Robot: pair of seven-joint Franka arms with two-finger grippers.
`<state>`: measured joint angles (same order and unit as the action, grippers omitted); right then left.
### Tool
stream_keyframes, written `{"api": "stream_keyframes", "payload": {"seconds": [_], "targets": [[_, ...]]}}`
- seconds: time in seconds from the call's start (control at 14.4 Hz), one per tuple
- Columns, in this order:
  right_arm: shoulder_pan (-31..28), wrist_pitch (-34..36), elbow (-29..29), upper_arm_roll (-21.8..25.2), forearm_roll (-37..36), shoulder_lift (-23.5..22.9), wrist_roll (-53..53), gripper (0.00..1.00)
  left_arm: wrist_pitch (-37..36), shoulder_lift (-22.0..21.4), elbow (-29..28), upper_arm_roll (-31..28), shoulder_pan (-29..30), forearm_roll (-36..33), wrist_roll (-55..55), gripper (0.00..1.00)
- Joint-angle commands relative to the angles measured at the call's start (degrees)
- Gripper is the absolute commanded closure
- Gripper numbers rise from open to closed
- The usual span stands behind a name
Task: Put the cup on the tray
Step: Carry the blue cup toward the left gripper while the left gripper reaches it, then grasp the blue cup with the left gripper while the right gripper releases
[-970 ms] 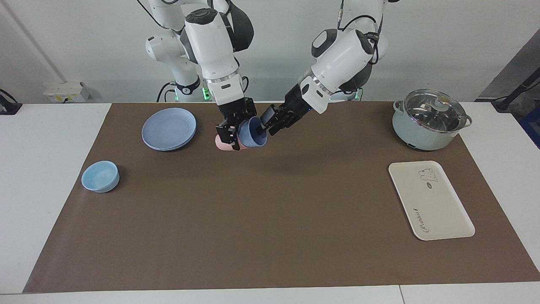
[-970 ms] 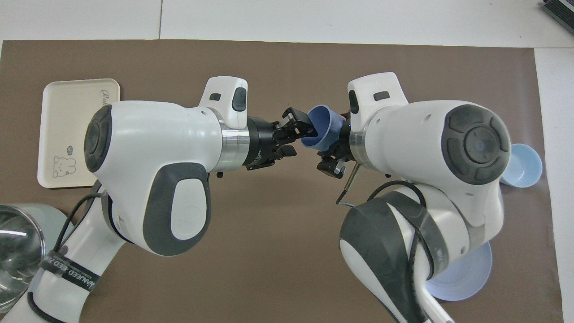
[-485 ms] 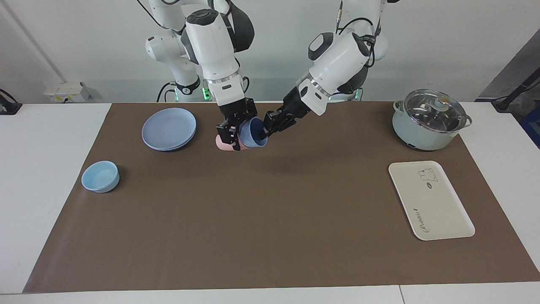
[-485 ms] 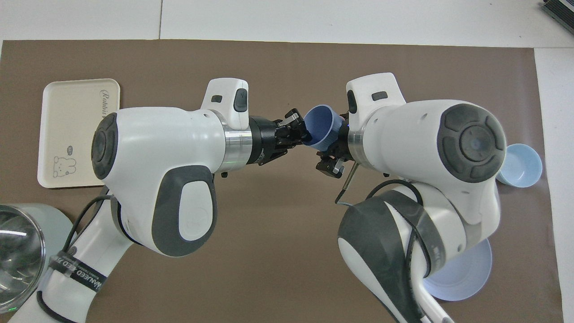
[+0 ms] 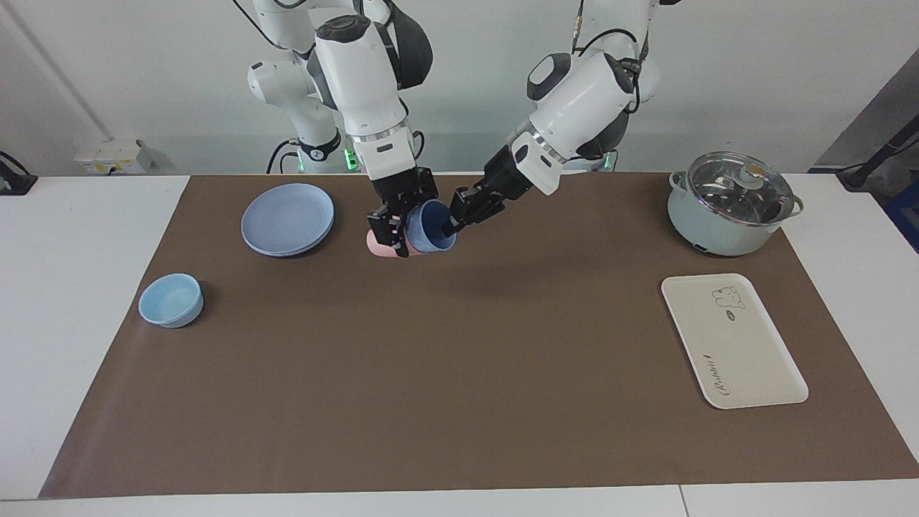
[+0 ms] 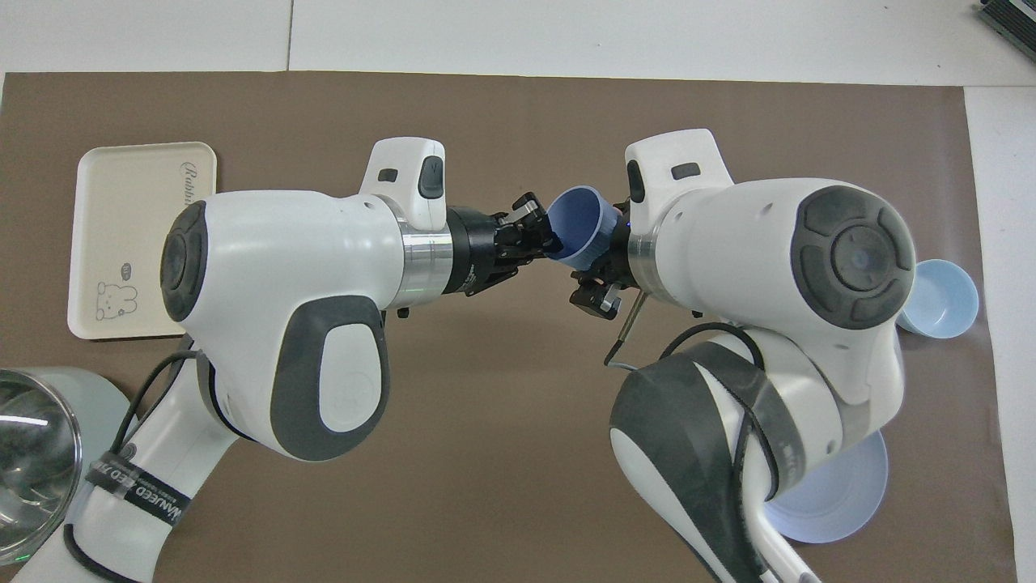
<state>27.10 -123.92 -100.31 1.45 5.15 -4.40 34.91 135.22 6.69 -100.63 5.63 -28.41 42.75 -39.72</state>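
Note:
The periwinkle-blue cup [image 5: 433,231] hangs tilted in the air over the mat, near the robots, its mouth toward the left arm; it also shows in the overhead view [image 6: 579,231]. My right gripper [image 5: 399,226] is shut on its body. My left gripper [image 5: 449,224] is shut on its rim, one finger inside the mouth, as the overhead view [image 6: 544,235] shows. Both arms hold the cup at once. The cream-white tray [image 5: 732,345] lies flat at the left arm's end of the table, with nothing on it [image 6: 129,235].
A salmon-pink cup [image 5: 375,244] is up in the air at my right gripper, against the blue cup. A round blue plate [image 5: 287,219] and a light-blue bowl [image 5: 171,300] lie toward the right arm's end. A lidded pot [image 5: 729,208] stands near the tray, closer to the robots.
My left gripper has moved in to the cup's mouth and closed on its rim. My right gripper has kept hold of the cup and barely moved.

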Motion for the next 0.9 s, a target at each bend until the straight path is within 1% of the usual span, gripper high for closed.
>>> {"api": "stream_keyframes", "payload": {"seconds": [0.0,0.14,0.35,0.42,0.55,0.69,0.83], "targets": [[-0.03,0.78,0.38,-0.49,-1.37,-0.35,-1.78,1.00,-5.65,2.36,8.15,-0.35,4.40,0.23,-1.06,1.00],[-0.03,0.78,0.38,-0.49,-1.37,-0.35,-1.78,1.00,-10.04,1.66,10.71,-0.70,8.17,-0.65,-0.89,1.00],[-0.81,0.70,0.38,-0.49,-0.67,-0.44,-1.78,1.00,-18.83,1.39,15.19,-0.79,15.55,-5.12,-0.19,1.00],[-1.25,0.52,0.38,-0.31,-0.31,-0.35,-1.86,1.00,-20.42,1.31,15.98,-0.97,17.58,-6.44,0.16,1.00],[-4.32,0.26,0.47,-0.22,1.08,-0.35,-1.78,1.00,-21.40,0.87,16.17,-0.88,21.88,-8.29,4.71,1.00],[-6.78,-2.63,0.12,-0.05,6.95,-0.44,-0.82,1.00,-21.49,0.25,15.03,-0.97,24.70,-12.84,10.86,1.00],[-11.25,-6.93,-0.58,-0.13,13.45,-0.70,2.86,1.00,-21.67,-0.36,13.63,-0.97,28.21,-19.17,17.45,1.00]]}}
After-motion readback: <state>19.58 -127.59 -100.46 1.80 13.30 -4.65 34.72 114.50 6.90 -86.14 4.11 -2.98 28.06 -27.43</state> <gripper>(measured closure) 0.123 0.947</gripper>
